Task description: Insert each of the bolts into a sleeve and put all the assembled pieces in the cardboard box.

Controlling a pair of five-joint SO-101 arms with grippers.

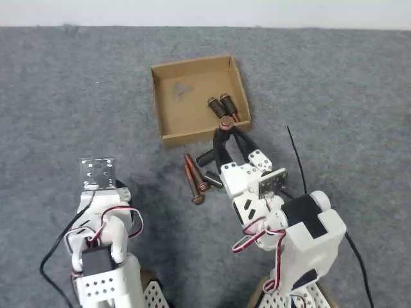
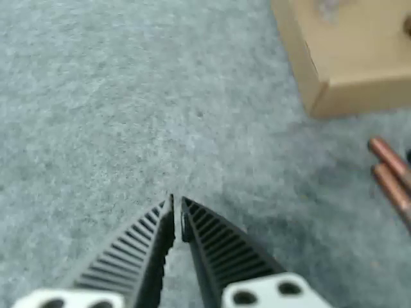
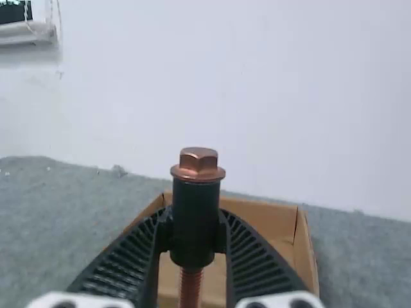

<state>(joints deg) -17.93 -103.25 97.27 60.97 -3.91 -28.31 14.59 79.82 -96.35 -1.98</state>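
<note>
Below, grey carpet (image 1: 64, 77) holds the cardboard box (image 1: 186, 112); white wall (image 3: 289, 96) behind.

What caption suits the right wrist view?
Right gripper holds a sleeved bolt upright, cardboard box behind it.

Two assembled pieces (image 1: 221, 106) are lying in the cardboard box's (image 1: 156, 96) right near corner, leaving its left floor open. The right gripper (image 1: 225, 131), clamping a sleeved bolt (image 3: 194, 199), is hanging at the near wall's right end. Loose bolts (image 1: 192, 179) and sleeves (image 1: 207, 158) are cluttering the carpet (image 1: 70, 96) there; leftward, carpet is lying open under the left gripper (image 2: 176, 208).
</note>
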